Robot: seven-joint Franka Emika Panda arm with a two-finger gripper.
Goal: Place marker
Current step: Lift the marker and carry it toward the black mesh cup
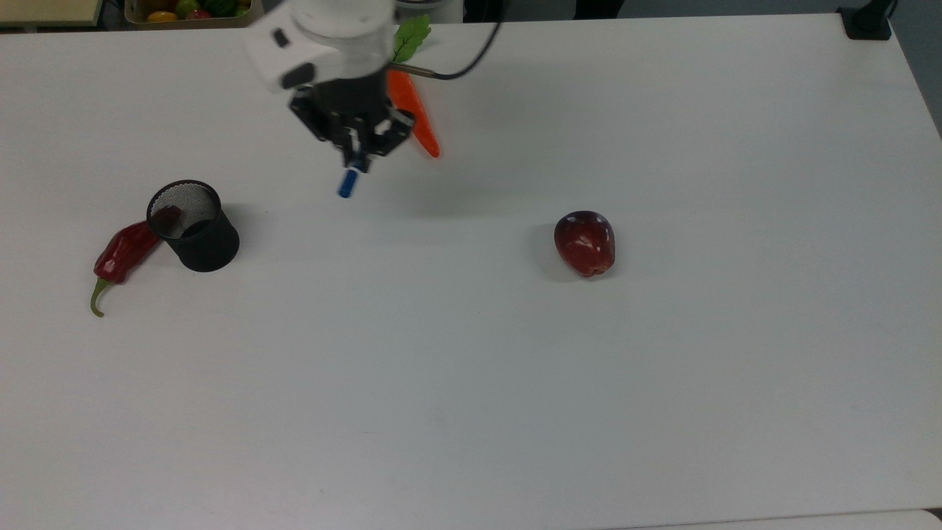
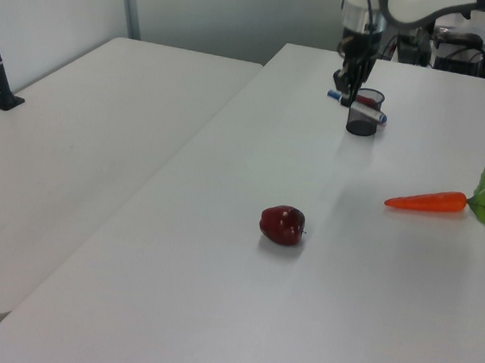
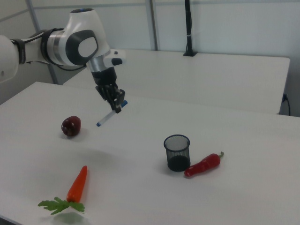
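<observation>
Marker held in the air above the white table

The gripper (image 1: 358, 156) pinches the slim white marker (image 3: 110, 114) near its blue cap, tilted, clear of the smooth table (image 1: 662, 368), between the round black mesh cup (image 1: 193, 225) and the glossy red apple (image 1: 585, 242)

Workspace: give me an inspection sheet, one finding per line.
Surface: white table, bare apart from the items below.
Job's things: marker held tilted above the table.
Clutter: black mesh cup upright; red chili pepper beside it; carrot; red apple.
Grippers: gripper shut on the marker, in the air.
Cables: dark cable off the arm.
Surroundings: second white table; bin of fruit.
</observation>
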